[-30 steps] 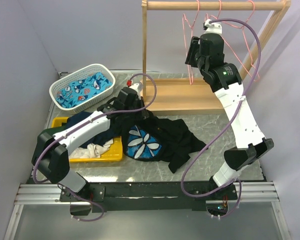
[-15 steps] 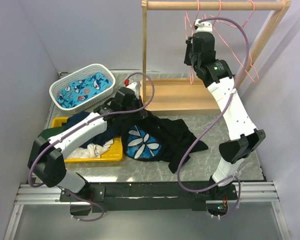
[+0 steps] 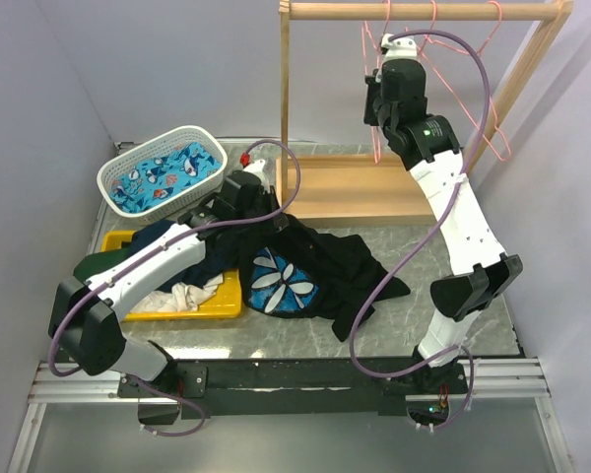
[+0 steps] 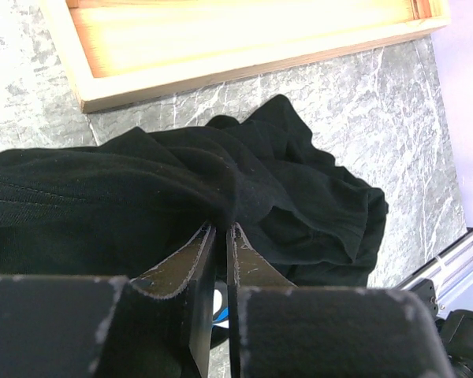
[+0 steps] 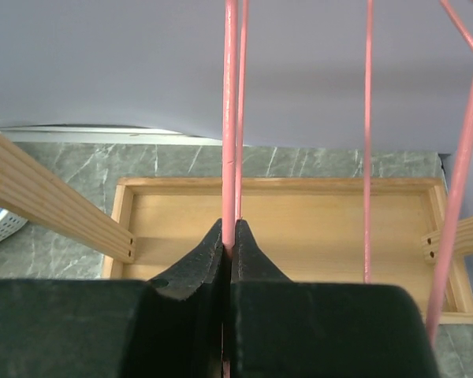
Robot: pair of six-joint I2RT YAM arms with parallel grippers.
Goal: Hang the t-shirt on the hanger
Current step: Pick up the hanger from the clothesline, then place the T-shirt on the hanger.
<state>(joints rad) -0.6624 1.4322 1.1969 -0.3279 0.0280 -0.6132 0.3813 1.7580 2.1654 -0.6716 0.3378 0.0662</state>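
Pink hanger (image 5: 229,118) sits clamped in the right gripper (image 5: 227,236); unhook it gently from the rail (image 3: 424,11) at twelve o'clock, left gripper (image 4: 218,228) pinching the t-shirt (image 4: 126,189).

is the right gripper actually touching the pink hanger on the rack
Touching. The right wrist view shows the right gripper with its jaws shut on a wire of the pink hanger, with no gap on either side.
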